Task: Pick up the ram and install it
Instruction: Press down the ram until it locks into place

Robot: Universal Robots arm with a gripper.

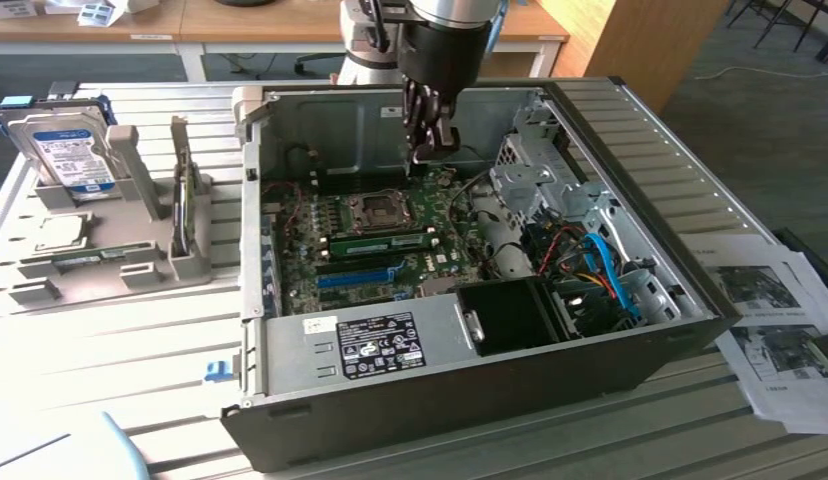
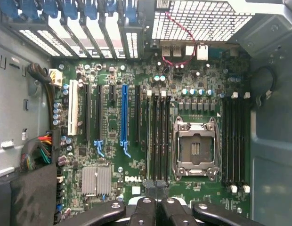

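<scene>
The ram (image 1: 383, 243) is a long green stick that stands in a black slot on the motherboard (image 1: 307, 225), just beside the empty processor socket (image 1: 379, 207). In the wrist view the ram (image 2: 150, 136) shows edge-on among the black slots next to the processor socket (image 2: 195, 148). My gripper (image 1: 425, 153) hangs inside the open computer case (image 1: 494, 410), above the board's far edge and apart from the ram. Its fingers are shut with nothing between them. In the wrist view the gripper (image 2: 156, 185) has its tips pressed together over the end of the slots.
A blue long slot (image 1: 354, 278) lies nearer the case front, with a black fan shroud (image 1: 521, 315) and drive cage (image 1: 548, 180) at the exterior view's right. A grey holder (image 1: 107, 265) at the left carries a hard drive (image 1: 70, 150) and a silver chip (image 1: 61, 232). Paper sheets (image 1: 774, 300) lie at the right.
</scene>
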